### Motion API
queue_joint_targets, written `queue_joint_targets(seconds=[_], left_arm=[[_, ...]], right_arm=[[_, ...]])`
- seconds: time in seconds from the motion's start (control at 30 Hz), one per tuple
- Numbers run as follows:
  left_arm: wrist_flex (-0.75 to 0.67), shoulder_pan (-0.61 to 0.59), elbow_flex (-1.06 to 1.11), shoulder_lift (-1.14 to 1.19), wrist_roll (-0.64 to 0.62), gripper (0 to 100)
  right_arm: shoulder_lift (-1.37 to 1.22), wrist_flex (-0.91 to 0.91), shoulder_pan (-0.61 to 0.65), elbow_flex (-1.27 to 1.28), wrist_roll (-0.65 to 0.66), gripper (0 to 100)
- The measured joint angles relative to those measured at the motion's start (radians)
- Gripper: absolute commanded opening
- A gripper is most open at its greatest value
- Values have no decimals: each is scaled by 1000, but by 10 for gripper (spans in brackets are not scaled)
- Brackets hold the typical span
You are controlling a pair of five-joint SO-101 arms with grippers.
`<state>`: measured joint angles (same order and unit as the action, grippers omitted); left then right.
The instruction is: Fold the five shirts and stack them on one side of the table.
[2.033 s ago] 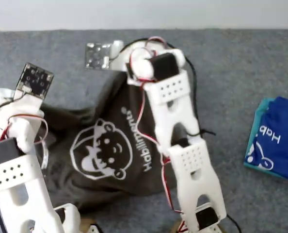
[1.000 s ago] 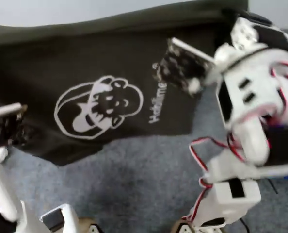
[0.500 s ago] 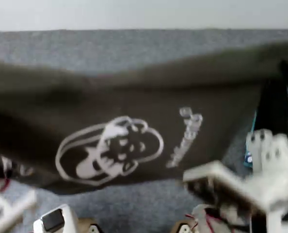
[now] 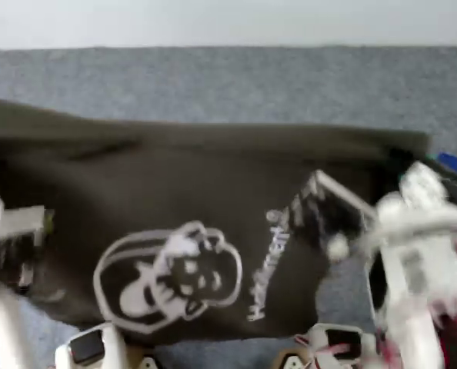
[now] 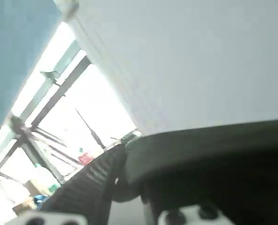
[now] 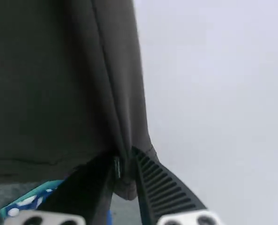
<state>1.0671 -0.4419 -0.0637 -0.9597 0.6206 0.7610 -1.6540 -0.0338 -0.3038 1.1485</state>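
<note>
Pinching a gathered edge of the dark olive shirt (image 6: 50,93) in the right gripper (image 6: 125,171), jaws pressed together on the cloth. Clamping the opposite end in the left gripper (image 5: 129,176), by the look of the dark cloth running out from its jaws. Holding the shirt stretched above the grey table (image 4: 213,77), spanning 9 o'clock to 3 o'clock in the high view, printed face toward the camera. Judging this as spreading before a fold: raising both ends, holding tension level, then laying the free hem down first against wrinkles. Using the table's 3 o'clock edge for stacking, probably, with a blue shirt (image 4: 453,161) lying there.
</note>
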Motion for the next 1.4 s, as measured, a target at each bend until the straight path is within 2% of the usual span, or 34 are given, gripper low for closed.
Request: queue_joint_targets(seconds=[0.1,0.17,0.37,0.5,0.63,0.77,0.87,1.13,1.4], left_arm=[[-14,74,204,6,69,14],[-71,112,351,12,84,14],[-361,164,743,71,87,13],[-529,172,796,226,120,13],[-615,172,726,433,126,13],[-629,190,562,647,129,13],[-629,204,425,786,129,13],[-551,236,63,1040,137,13],[-431,236,-209,1171,287,13]], right_arm=[[-20,146,18,247,0,9],[-21,270,31,407,0,9],[-32,681,58,784,2,9],[-144,937,63,867,2,9],[-316,1183,63,868,2,9],[-474,1413,71,868,2,9],[-585,1510,80,832,2,9],[-907,1585,81,528,2,9],[-1097,1585,81,321,2,9]])
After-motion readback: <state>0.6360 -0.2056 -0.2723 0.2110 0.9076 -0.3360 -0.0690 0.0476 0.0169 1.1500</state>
